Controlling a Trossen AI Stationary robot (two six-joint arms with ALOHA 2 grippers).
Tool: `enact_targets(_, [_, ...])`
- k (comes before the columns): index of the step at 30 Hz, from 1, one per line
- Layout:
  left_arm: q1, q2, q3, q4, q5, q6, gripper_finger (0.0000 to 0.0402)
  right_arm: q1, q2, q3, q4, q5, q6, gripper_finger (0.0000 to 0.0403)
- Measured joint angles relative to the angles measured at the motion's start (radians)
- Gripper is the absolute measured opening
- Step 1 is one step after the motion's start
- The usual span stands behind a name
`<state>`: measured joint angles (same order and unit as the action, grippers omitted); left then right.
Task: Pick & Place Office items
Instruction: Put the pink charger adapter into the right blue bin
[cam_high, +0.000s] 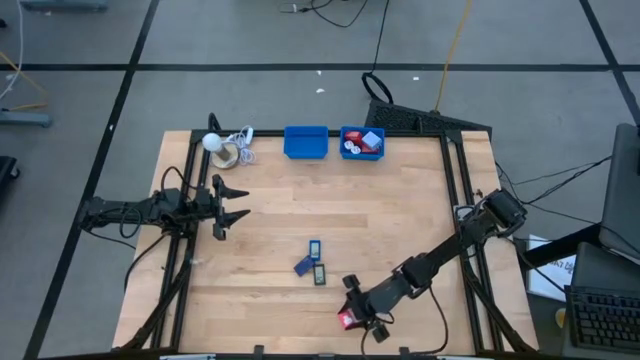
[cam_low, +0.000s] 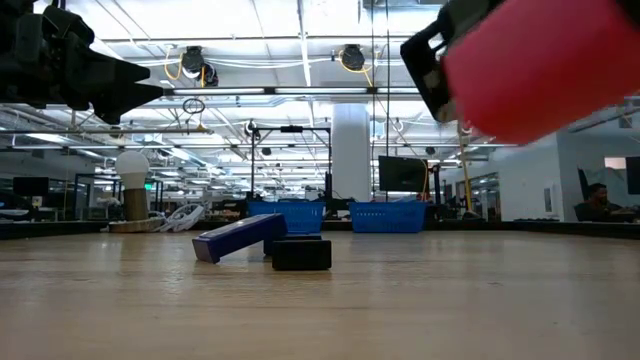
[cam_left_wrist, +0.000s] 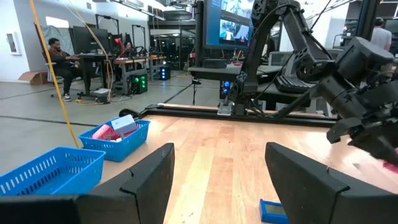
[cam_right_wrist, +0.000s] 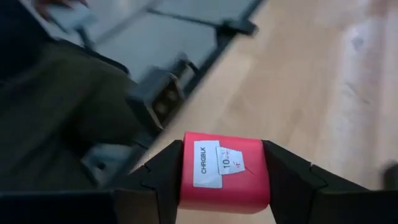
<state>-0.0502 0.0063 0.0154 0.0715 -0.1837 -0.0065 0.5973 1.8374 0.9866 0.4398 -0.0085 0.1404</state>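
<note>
My right gripper (cam_high: 351, 318) is near the table's near edge, shut on a red block (cam_right_wrist: 224, 172) with a white label; the low view shows that block (cam_low: 545, 60) up in the air. Three small flat pieces lie mid-table: two dark blue rectangles (cam_high: 314, 249) (cam_high: 304, 265) and a dark one (cam_high: 320, 273). In the low view a blue piece (cam_low: 238, 236) leans on a black one (cam_low: 301, 253). My left gripper (cam_high: 232, 204) is open, at the table's left side, touching nothing. My right gripper pinches the red block (cam_right_wrist: 224, 172) between its two fingers (cam_right_wrist: 163, 174), one on each opposite side face, the labelled face toward the wrist camera. The block is lifted clear of the table (cam_low: 545, 60).
Two blue bins stand at the far edge: one (cam_high: 306, 142) looks empty, the other (cam_high: 362, 143) holds red and light blue pieces. A white ball with a coiled cord (cam_high: 222, 146) sits at the far left. Bare wood lies between the arms.
</note>
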Motion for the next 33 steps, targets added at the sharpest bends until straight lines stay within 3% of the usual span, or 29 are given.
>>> enact_targets(14, [0.0,0.0,0.0,0.0,0.0,0.001,0.0255,-0.028,0.0,-0.133,0.537,-0.453,0.135,0.0171])
enact_targets(21, [0.0,0.0,0.0,0.0,0.0,0.001,0.0255,-0.025,0.0,-0.174,0.741,-0.629,0.169,0.0171])
enact_targets(33, [0.0,0.0,0.0,0.0,0.0,0.001,0.0255,-0.021,0.0,-0.202,0.813,-0.647,0.177,0.0171])
